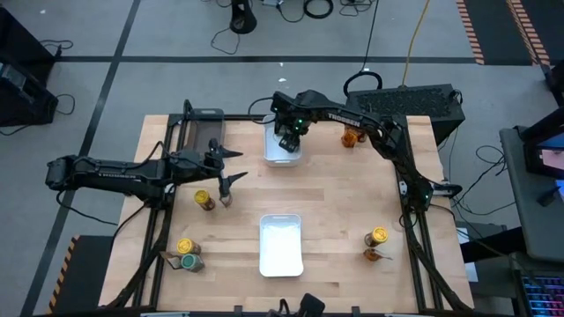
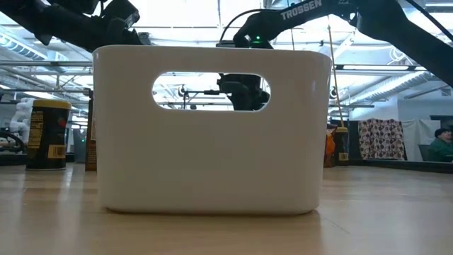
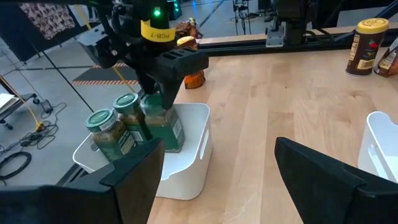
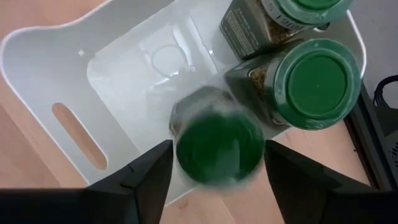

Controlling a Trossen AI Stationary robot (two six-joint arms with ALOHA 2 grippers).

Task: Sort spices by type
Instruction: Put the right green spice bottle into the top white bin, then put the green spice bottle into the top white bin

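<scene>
Green-lidded jar [image 4: 217, 148] sits blurred between right gripper [image 4: 214, 163] fingers, parted over white bin [image 4: 74, 74]; grip unclear

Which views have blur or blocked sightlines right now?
Right wrist view: the green-lidded jar between the right gripper jaws is motion-smeared, its two neighbours sharp. Low view: the near white bin fills the middle of the frame, backlit by bright ceiling lights. High and left wrist views look clean.
</scene>
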